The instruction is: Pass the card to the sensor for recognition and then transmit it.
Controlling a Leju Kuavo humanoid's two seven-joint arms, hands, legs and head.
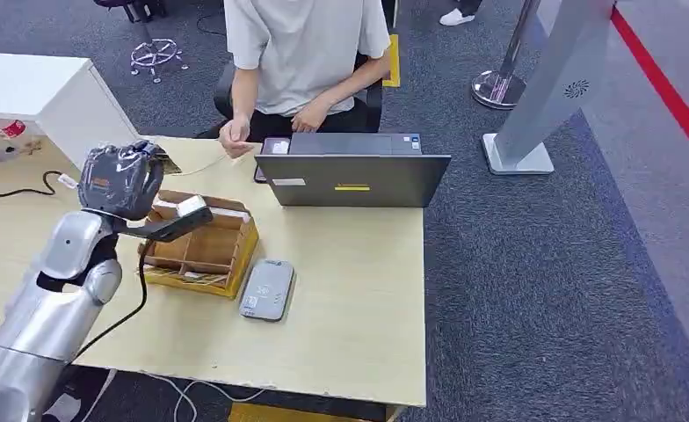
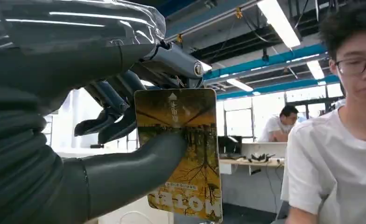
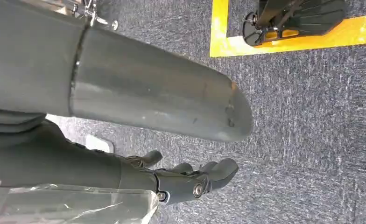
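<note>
My left hand [image 1: 121,179], wrapped in clear plastic, is raised above the far left part of the table, over the wooden box [image 1: 202,251]. In the left wrist view this hand [image 2: 78,140] pinches a yellow-brown card [image 2: 190,158] with a tree picture between thumb and fingers. The card's edge [image 1: 169,164] pokes out toward the seated person's hand [image 1: 234,138]. The grey card sensor [image 1: 266,289] lies flat on the table to the right of the box, nearer to me than the hand. My right hand [image 3: 78,154] hangs over carpet, fingers apart and holding nothing.
A person [image 1: 301,53] sits across the wooden table [image 1: 359,325] behind a dark laptop [image 1: 352,178]. A white cabinet [image 1: 33,88] stands at the left. On the carpet to the right stand a grey sign stand [image 1: 543,97] and a stanchion base [image 1: 497,88]. Cables trail off the table's left and front edges.
</note>
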